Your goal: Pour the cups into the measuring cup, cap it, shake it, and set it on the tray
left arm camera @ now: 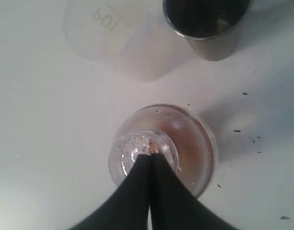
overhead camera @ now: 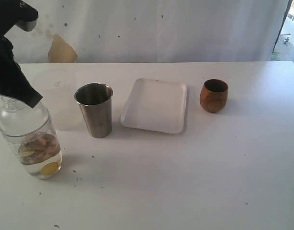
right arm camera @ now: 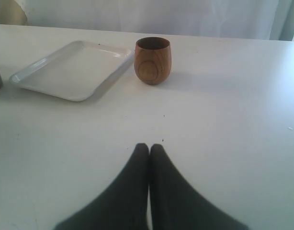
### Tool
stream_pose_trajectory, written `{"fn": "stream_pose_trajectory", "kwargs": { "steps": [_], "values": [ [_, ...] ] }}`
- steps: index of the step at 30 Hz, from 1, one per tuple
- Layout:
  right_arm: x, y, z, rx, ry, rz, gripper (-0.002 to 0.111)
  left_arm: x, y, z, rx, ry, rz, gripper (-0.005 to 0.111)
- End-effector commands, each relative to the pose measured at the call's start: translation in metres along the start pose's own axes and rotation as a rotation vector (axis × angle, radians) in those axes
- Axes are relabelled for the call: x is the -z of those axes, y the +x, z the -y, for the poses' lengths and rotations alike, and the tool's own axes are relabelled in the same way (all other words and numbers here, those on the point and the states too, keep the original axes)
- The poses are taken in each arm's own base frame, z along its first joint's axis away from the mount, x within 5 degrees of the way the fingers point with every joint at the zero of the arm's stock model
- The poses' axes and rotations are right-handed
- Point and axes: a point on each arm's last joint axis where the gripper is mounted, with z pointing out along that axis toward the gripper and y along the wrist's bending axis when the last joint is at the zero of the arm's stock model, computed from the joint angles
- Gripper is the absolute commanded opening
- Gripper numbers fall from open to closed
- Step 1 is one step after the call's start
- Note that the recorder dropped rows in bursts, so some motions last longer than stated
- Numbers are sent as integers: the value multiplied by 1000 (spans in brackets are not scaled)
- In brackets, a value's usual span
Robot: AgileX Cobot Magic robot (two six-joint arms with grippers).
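Left to right on the table [overhead camera: 185, 187]: measuring cup [overhead camera: 29, 139] nearest the front, steel tumbler [overhead camera: 95, 110], tray [overhead camera: 155, 105], wooden cup [overhead camera: 214, 96]. Behind the measuring cup, left of the tumbler: frosted cup [left arm camera: 113, 43].

One marking shows, on the frosted translucent cup [left arm camera: 113, 38]. This cup sits ahead of the left gripper's [left arm camera: 149, 155] jaws, past the measuring cup [left arm camera: 197, 143] that is under their tips. The marking is three pale brownish characters printed on the cup's wall and seen upside down. They look like "109", but the blur leaves that reading uncertain.
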Motion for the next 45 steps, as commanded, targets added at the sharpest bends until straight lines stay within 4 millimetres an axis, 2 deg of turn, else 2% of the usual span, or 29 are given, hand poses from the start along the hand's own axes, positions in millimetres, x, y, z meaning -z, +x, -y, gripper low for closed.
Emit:
{"fn": "stream_pose_trajectory", "kwargs": {
  "steps": [1, 18, 31, 37, 45],
  "values": [
    [0, 1, 0, -6, 4, 2, 0, -5, -2, -1, -22, -38, -26, 0],
    [0, 1, 0, -5, 5, 2, 0, -35, -5, 8, -34, -31, -148, 0],
    [0, 1, 0, -6, 4, 2, 0, -40, -4, 16, -13, 38, -166, 0],
    [0, 1, 0, -6, 4, 2, 0, -48, 6, 19, -34, 29, -211, 0],
    [0, 1, 0, -6, 4, 2, 0, -31, 1, 15, 2, 40, -66, 0]
  ]
}}
